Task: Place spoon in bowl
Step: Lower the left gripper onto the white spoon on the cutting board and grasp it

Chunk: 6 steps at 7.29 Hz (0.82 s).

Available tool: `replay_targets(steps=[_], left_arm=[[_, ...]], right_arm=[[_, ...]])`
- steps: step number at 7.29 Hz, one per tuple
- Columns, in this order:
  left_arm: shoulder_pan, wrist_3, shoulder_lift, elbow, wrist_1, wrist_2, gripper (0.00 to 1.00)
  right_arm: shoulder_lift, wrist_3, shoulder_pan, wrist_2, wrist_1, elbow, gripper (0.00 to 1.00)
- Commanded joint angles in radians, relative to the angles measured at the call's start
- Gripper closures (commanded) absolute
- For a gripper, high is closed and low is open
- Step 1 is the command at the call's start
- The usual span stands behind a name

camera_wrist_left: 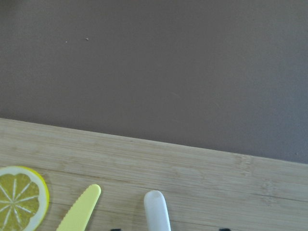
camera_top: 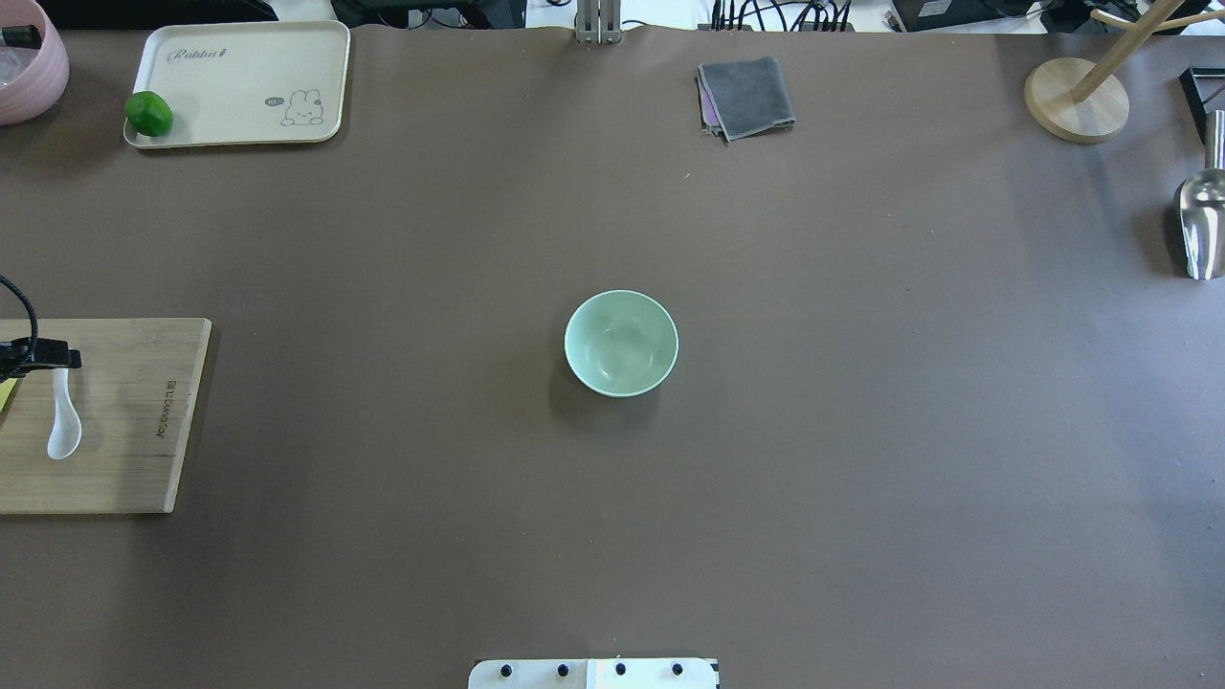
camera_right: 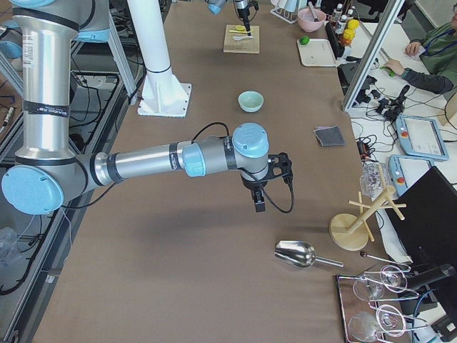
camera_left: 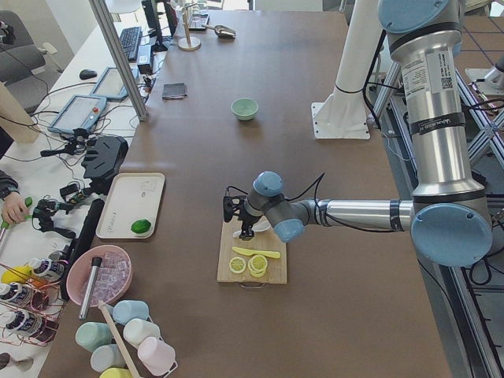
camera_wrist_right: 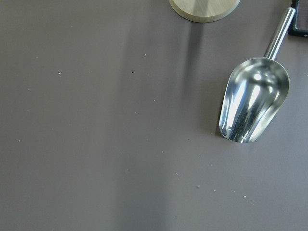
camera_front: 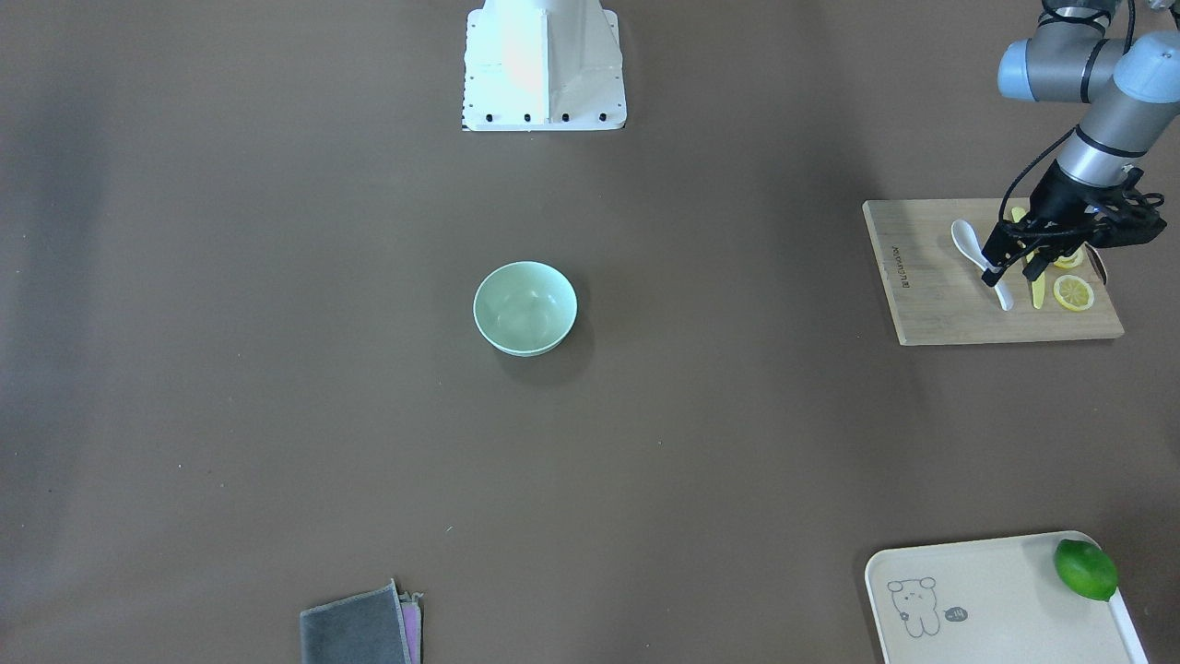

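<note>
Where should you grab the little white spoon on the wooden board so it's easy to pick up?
I'd grab the spoon by its thin handle, straight down from above. It lies flat on the board, so nothing can slide under it, and the scoop end is wide and round. Mind the yellow knife close beside the handle.

white spoon (camera_front: pixel 966 238), mint-green bowl (camera_front: pixel 525 307), yellow knife (camera_wrist_left: pixel 81 208), brown table (camera_front: pixel 277 277)

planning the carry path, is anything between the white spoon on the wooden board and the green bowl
Nothing visible: only bare brown table lies between the glossy white soup spoon on the bamboo cutting board and the round mint-green bowl.
</note>
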Motion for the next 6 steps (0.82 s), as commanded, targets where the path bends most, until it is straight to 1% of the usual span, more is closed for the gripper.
replay_targets(steps=[1, 2, 3, 4, 5, 6], left_arm=[[0.029, -0.004, 0.005, 0.038, -0.052, 0.022, 0.3], [0.029, -0.005, 0.005, 0.038, -0.056, 0.022, 0.39], [0.029, -0.007, 0.004, 0.039, -0.057, 0.022, 0.52], [0.029, -0.007, 0.004, 0.039, -0.059, 0.022, 0.71], [0.029, -0.005, 0.002, 0.039, -0.06, 0.022, 0.83], [0.031, -0.005, 0.002, 0.039, -0.062, 0.024, 0.88]], right_arm=[[-0.007, -0.002, 0.006, 0.0, 0.0, -0.002, 0.0], [-0.013, -0.002, 0.009, 0.0, 0.0, 0.003, 0.0], [-0.016, -0.002, 0.012, 0.0, 0.0, 0.004, 0.0], [-0.016, -0.002, 0.014, 0.0, 0.0, 0.005, 0.0], [-0.022, -0.002, 0.014, 0.001, 0.0, 0.005, 0.0], [-0.028, 0.0, 0.014, 0.001, 0.0, 0.005, 0.0]])
